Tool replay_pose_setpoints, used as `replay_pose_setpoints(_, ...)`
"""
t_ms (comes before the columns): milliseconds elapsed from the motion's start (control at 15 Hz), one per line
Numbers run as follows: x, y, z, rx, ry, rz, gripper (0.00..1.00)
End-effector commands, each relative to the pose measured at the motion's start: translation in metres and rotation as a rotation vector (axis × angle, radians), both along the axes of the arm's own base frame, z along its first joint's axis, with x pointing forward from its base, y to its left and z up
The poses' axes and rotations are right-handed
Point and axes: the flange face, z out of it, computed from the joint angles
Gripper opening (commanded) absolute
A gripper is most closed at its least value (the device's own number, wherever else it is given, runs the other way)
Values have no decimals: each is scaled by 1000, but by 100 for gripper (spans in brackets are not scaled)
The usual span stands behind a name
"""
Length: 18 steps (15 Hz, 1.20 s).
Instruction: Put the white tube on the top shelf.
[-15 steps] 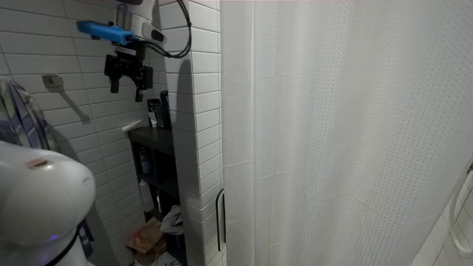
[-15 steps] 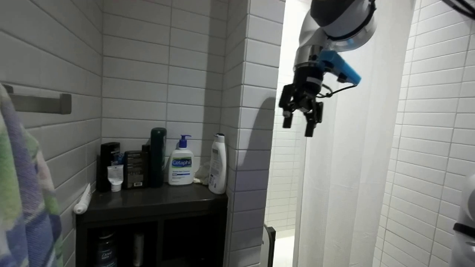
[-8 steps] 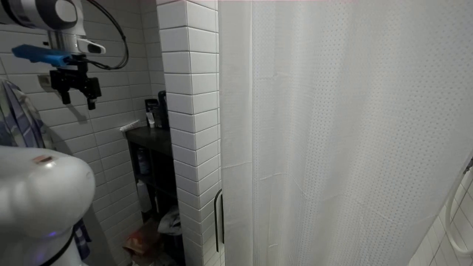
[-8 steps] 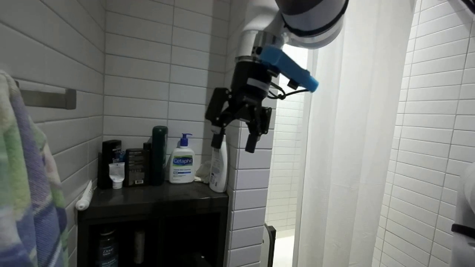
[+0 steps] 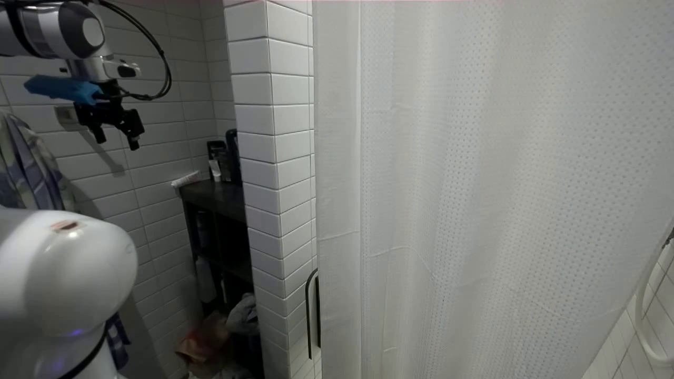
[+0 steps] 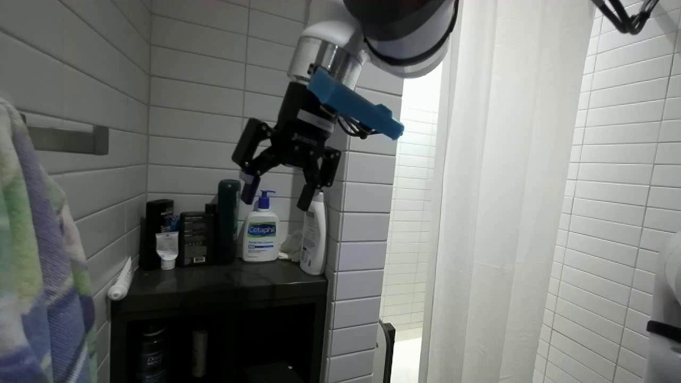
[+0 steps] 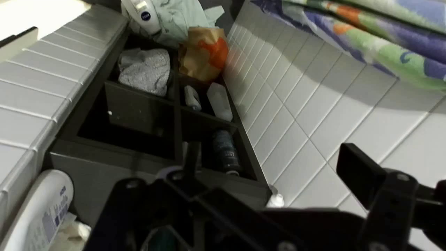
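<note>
Your gripper (image 6: pixel 277 194) is spread wide and hangs higher than the top shelf (image 6: pixel 229 282). In both exterior views the white tube (image 6: pixel 121 280) slants at the shelf's edge by the tiled wall (image 6: pixel 111 202); an upright tube (image 6: pixel 167 249) stands on the shelf, beside dark bottles (image 6: pixel 195 242).

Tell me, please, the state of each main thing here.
Black two-fingered gripper: open, empty.
Long white plastic tube: lying, jutting past the black top shelf.
Small white plastic tube: standing cap down.
White plastic pump bottle: upright.
Tall green bottle: upright.
Multicoloured cloth towel: hanging.
White patterned curtain: hanging.
</note>
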Motion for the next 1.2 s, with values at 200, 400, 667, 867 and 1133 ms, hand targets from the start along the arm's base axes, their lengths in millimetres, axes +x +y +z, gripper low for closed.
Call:
replay_pose_setpoints(200, 33, 23, 10, 67, -171, -23, 100)
replay_pose_setpoints(400, 51, 31, -2, 84, -207, -38, 100)
replay_pose_setpoints(667, 86, 38, -32, 97, -247, -54, 100)
replay_pose_setpoints(867, 110, 45, -53, 106, -255, -64, 100)
replay_pose_setpoints(1133, 133, 64, -74, 130, -240, -75, 100)
